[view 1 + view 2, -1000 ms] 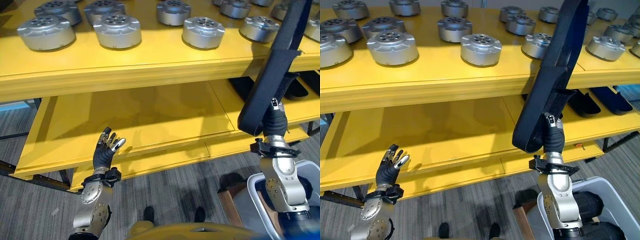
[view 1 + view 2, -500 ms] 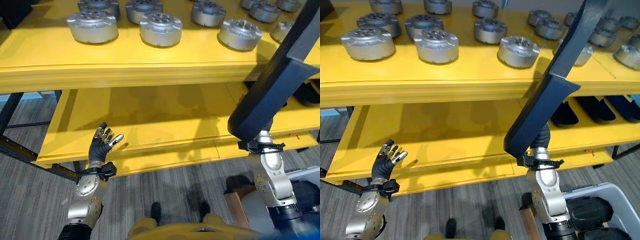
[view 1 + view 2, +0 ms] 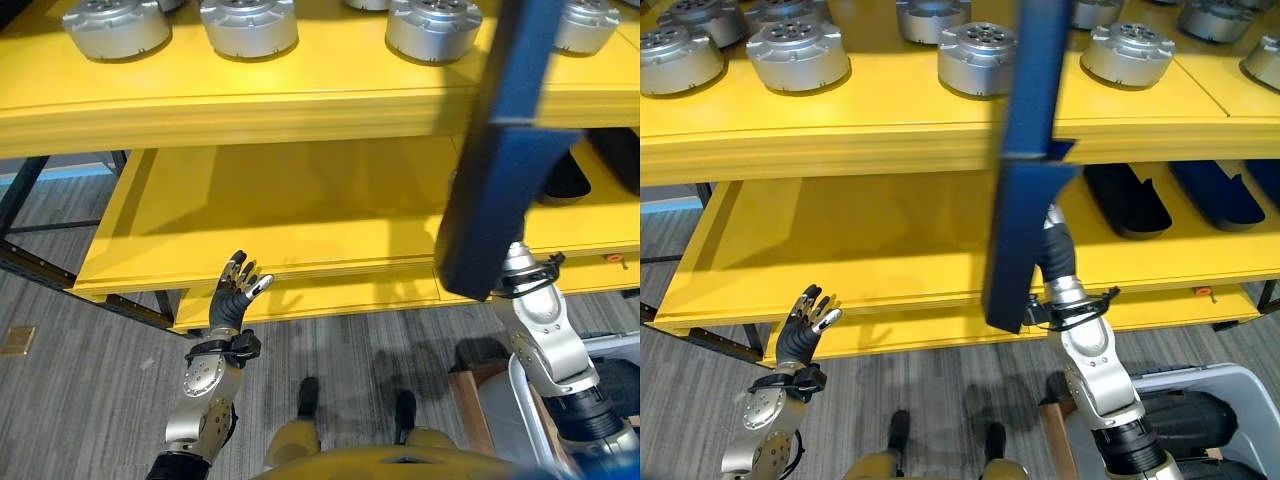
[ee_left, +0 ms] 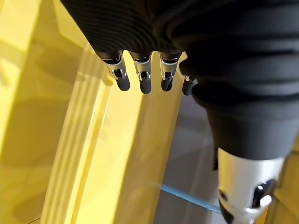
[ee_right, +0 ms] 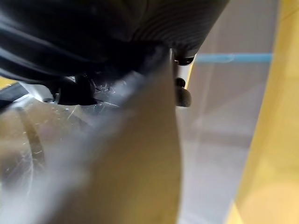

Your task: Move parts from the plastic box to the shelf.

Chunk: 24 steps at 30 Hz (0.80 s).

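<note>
Since a second ago the long dark blue part (image 3: 1025, 160) is swinging from a slant to nearly upright, its lower end now hanging just in front of the middle shelf's edge, while the whole scene is shifting as the head camera moves.

Filling most of both eye views, the yellow shelf (image 3: 300, 100) is standing in three tiers. Its upper tier is carrying rows of round silver parts (image 3: 798, 53), set apart from one another. Its middle tier (image 3: 300, 210) is lying bare across the left and middle, and on the right it is holding several dark tray-shaped parts (image 3: 1127, 198) side by side. Grey patterned carpet floor (image 3: 90, 400) is running below the shelf, with a dark shelf frame bar crossing at the left.

At the lower right, the grey plastic box (image 3: 1200, 385) is sitting on the floor with dark parts (image 3: 1180, 415) inside.

The right hand (image 3: 1055, 245) is reaching up behind the blue part, carrying it; its fingers are clamped on it.

The left hand (image 3: 235, 295) is hovering in front of the middle shelf edge, fingers (image 4: 142, 77) spread apart and relaxed, holding nothing.
</note>
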### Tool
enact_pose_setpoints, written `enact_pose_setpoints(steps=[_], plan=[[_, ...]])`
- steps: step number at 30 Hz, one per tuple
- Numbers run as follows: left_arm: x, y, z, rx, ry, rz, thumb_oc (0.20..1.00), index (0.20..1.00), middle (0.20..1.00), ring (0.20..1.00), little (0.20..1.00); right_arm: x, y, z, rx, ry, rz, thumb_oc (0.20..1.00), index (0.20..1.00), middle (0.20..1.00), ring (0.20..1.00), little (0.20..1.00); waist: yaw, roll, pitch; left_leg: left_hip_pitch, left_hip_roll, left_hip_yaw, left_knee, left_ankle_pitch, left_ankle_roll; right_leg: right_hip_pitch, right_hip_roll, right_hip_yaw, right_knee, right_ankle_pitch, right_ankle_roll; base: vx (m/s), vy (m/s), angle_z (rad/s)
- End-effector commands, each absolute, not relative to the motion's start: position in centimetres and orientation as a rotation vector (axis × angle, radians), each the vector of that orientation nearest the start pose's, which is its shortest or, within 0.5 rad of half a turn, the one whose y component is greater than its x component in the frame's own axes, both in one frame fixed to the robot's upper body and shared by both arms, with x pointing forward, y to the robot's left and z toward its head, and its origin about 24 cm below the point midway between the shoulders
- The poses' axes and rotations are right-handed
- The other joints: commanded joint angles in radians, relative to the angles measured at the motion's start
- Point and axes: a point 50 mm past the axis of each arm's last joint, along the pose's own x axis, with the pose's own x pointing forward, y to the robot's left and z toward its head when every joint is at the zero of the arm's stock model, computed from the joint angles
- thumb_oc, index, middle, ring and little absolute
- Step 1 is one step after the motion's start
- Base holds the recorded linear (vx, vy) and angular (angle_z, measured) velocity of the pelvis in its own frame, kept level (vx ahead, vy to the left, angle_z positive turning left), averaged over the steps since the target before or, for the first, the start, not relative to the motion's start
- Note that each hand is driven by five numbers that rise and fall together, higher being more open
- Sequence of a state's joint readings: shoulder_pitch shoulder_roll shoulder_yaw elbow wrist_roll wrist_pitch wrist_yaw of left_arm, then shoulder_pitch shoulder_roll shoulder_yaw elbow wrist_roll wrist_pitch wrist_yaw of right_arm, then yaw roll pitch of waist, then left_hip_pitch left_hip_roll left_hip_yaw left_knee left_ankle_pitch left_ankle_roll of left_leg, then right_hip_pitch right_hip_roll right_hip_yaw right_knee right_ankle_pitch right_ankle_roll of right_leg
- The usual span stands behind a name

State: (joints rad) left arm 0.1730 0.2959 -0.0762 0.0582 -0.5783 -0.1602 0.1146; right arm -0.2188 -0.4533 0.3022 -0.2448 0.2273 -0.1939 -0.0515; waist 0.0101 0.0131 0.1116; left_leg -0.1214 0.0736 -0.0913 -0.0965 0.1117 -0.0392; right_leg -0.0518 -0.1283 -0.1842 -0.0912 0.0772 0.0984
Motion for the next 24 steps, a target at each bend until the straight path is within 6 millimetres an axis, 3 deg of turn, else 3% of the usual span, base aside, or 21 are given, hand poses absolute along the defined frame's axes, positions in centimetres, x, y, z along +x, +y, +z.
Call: enact_pose_setpoints(steps=[1, 8, 11, 18, 24], plan=[[22.3, 23.1, 3.8, -0.222, -0.056, 0.182, 1.000, 1.000, 1.000, 1.000, 1.000, 26.8, -10.4, 18.5, -0.262, -0.682, 0.451, 0.200, 0.200, 0.200, 0.200, 0.200, 0.060, -0.041, -0.009, 0.079, -0.025, 0.007, 0.009, -0.100, 0.012, -0.005, -0.089, -0.021, 0.167, -0.087, 0.049, 0.02, -0.049, 0.12], [22.2, 23.9, 4.1, -0.223, -0.080, 0.235, 1.000, 1.000, 1.000, 1.000, 1.000, 26.8, -6.0, 20.7, -0.462, -0.843, 0.586, 0.200, 0.200, 0.200, 0.200, 0.200, 0.107, -0.026, -0.025, 0.077, -0.031, -0.029, 0.009, -0.088, 0.002, 0.044, -0.086, -0.060, 0.135, -0.093, 0.041, 0.02, -0.038, 0.22], [22.3, 24.0, 4.1, -0.212, -0.083, 0.243, 1.000, 1.000, 1.000, 1.000, 1.000, 27.2, -5.0, 20.3, -0.530, -0.845, 0.599, 0.200, 0.200, 0.200, 0.200, 0.200, 0.130, -0.022, -0.029, 0.076, -0.040, -0.050, 0.009, -0.087, 0.001, 0.063, -0.092, -0.082, 0.131, -0.097, 0.041, 0.03, -0.023, 0.32], [22.3, 23.4, 3.7, -0.206, -0.067, 0.217, 1.000, 1.000, 1.000, 1.000, 1.000, 27.9, -5.2, 19.7, -0.774, -0.860, 0.590, 0.200, 0.200, 0.200, 0.200, 0.200, 0.154, -0.023, -0.025, 0.071, -0.057, -0.083, 0.009, -0.088, 0.003, 0.086, -0.103, -0.121, 0.128, -0.106, 0.043, 0.02, -0.006, 0.25], [22.1, 23.6, 3.7, -0.184, -0.063, 0.201, 1.000, 1.000, 1.000, 1.000, 1.000, 30.0, -7.3, 18.8, -1.003, -0.788, 0.558, 0.200, 0.200, 0.200, 0.200, 0.200, 0.171, -0.032, -0.016, 0.062, -0.063, -0.087, 0.009, -0.088, 0.007, 0.092, -0.105, -0.129, 0.116, -0.101, 0.047, 0.01, 0.004, 0.02]])
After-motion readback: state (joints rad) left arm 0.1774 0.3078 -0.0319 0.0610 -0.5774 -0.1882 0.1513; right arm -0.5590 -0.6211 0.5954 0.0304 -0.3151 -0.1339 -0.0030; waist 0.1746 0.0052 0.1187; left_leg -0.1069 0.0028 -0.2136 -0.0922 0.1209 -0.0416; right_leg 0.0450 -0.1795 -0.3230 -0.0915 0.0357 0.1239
